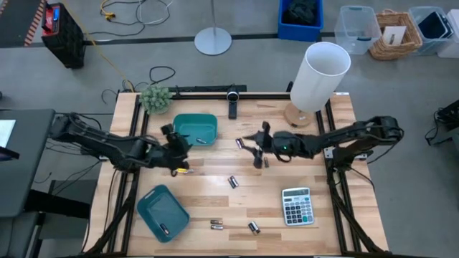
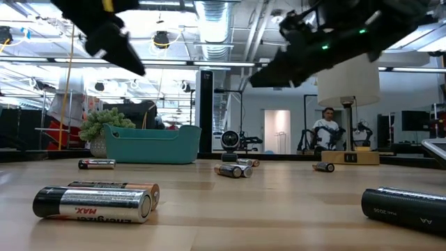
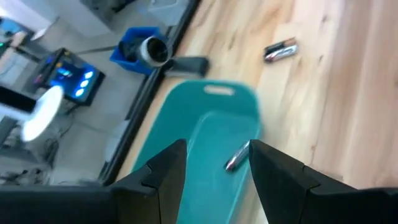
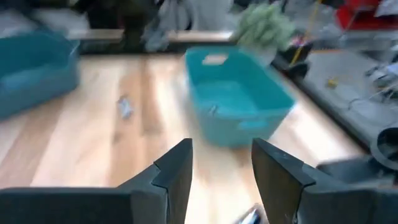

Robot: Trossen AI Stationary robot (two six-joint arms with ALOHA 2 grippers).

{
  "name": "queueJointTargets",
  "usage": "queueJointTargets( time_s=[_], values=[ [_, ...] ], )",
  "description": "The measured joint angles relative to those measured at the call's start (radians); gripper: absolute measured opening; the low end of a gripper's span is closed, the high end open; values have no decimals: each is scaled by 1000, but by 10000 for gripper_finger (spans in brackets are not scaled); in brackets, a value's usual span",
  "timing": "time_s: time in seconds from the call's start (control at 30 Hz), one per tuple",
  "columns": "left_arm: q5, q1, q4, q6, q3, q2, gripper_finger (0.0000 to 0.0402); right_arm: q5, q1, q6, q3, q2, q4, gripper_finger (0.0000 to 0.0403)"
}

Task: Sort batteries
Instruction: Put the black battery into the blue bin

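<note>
Seemingly between picks: both grippers, left [image 1: 174, 145] and right [image 1: 252, 145], hover open-fingered and empty; next, descend on a loose battery [image 1: 233, 182]

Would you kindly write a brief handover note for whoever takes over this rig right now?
Left pincer: open, empty, beside the far teal bin.
Right pincer: open, empty, above mid-table.
Done: one battery in the far bin, one in the near teal bin.
Left: loose batteries on the table: two near the right pincer, one below the left pincer, one mid-table, a pair and a single at the front edge.
</note>
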Motion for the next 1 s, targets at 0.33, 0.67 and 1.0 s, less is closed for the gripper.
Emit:
queueJointTargets(
  time_s=[0.33, 0.67, 1.0],
  values=[
    [329, 135, 441, 285, 0, 215, 169, 37, 96, 143, -2, -76, -333, 179],
    [481, 163, 734, 403, 34, 441, 169, 238, 164, 49, -2, -236, -372, 179],
    [667, 255, 906, 355, 216, 724, 169, 420, 209, -77, -2, -435, -471, 179]
  ],
)
